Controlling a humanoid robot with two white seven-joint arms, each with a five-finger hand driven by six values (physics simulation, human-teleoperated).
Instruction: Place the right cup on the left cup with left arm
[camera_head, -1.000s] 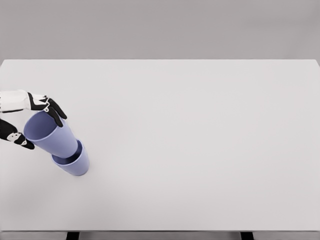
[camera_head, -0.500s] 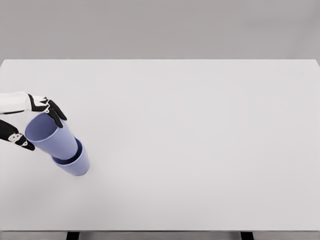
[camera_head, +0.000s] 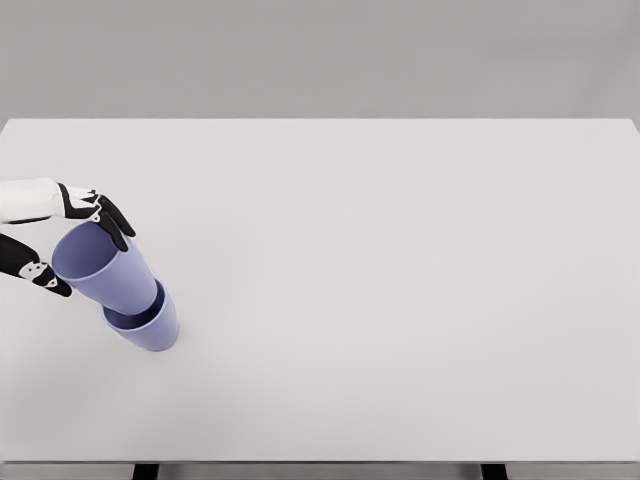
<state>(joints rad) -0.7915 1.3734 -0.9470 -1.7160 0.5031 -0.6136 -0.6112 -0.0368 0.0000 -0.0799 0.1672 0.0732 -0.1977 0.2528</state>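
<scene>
Left hand (camera_head: 62, 240) fingers (camera_head: 112, 226) pinch the rim of the upper cup (camera_head: 104, 272), dark fingertips on the far side, thumb on the near side. The rim grip likely keeps the cup's base free to drop in. The upper cup is tilted, base nested in the lower cup (camera_head: 148, 325), near the tabletop (camera_head: 400, 280) left edge. Both cups are plain lavender, tapered, no handles. Right hand out of view.

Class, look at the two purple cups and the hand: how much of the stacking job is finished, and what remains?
Done: the upper cup already sits inside the lower cup on the table, though tilted. In hand: the left hand brackets the upper cup's rim with finger and thumb. Left: letting go and withdrawing.
</scene>
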